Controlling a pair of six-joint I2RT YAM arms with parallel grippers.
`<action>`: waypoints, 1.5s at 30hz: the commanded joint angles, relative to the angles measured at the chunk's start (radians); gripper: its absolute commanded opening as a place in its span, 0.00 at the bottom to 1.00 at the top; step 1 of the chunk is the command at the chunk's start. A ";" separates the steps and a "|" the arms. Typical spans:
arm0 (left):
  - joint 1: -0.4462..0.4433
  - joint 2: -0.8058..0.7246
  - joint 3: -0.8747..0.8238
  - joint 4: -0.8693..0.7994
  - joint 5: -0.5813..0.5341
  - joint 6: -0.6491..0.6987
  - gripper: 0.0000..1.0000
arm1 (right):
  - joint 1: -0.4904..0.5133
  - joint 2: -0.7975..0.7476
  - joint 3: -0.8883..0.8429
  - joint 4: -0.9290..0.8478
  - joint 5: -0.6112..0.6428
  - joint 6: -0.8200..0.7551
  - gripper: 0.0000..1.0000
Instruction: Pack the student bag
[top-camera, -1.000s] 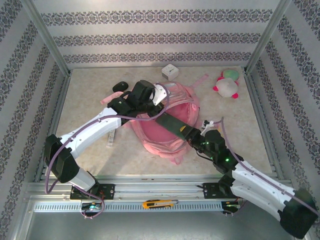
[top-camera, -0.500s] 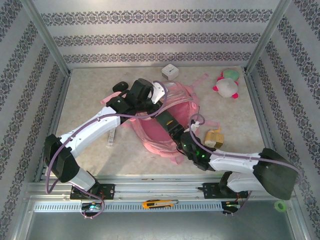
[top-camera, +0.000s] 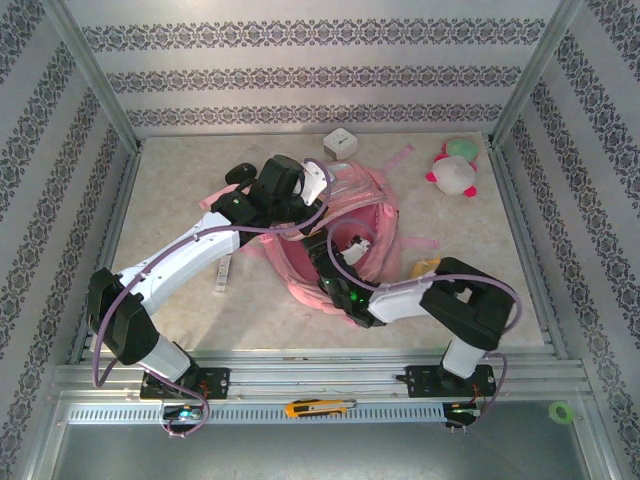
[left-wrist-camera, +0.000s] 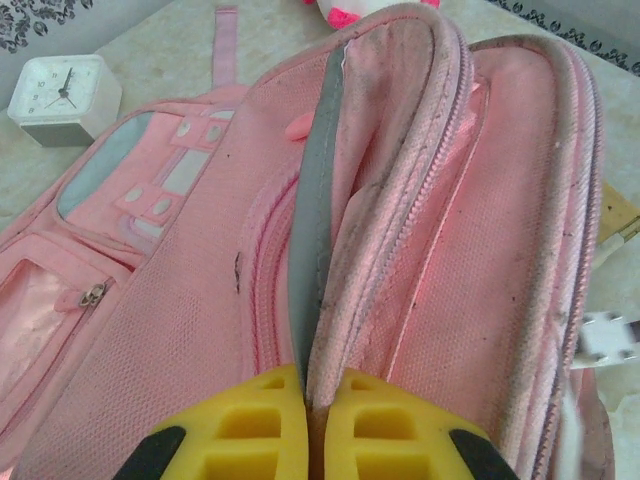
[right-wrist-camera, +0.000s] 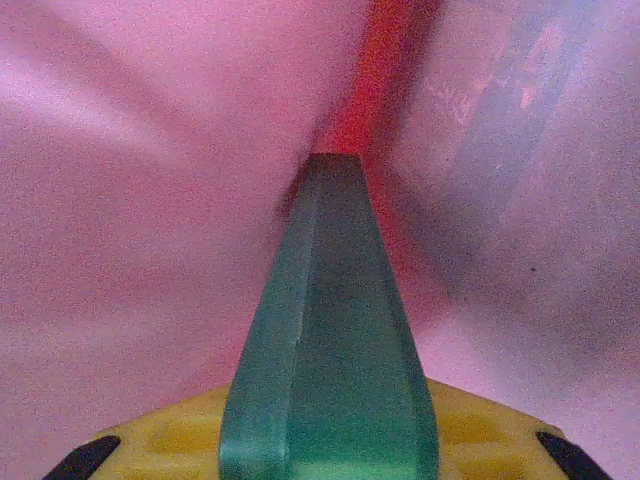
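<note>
Backpack (top-camera: 368, 203) of pink fabric, large and zip-pocketed, lies beneath both claws. Left claw (left-wrist-camera: 308, 400) clamps its grey-edged opening rim (left-wrist-camera: 312, 230). Right claw (right-wrist-camera: 330, 450), inside it, grips a flat dark-green slab (right-wrist-camera: 325, 320), with lining crowding every side.

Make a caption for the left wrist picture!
Left gripper pinches the pink student bag by its grey rim, white clock behind.

1. Top external: high behind the arm bases, looking down on the whole table (top-camera: 180, 200), student bag (top-camera: 365, 205) mid-frame.
2. Left wrist: along the left hand (left-wrist-camera: 305, 385), close on the bag's outside; clock (left-wrist-camera: 60, 95) upper left, shared with the top view.
3. Right wrist: over the right hand (right-wrist-camera: 330, 440) and green slab (right-wrist-camera: 330, 320), pink fabric pressed close.
</note>
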 joint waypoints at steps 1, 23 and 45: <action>0.012 -0.054 0.036 0.145 0.057 -0.039 0.00 | 0.010 0.071 0.077 0.126 0.074 0.053 0.22; 0.045 -0.047 0.024 0.183 0.090 -0.082 0.00 | -0.030 0.243 0.220 -0.069 -0.056 0.221 0.47; 0.084 -0.060 -0.019 0.175 0.056 -0.058 0.00 | -0.029 0.018 -0.026 -0.107 -0.396 0.185 0.66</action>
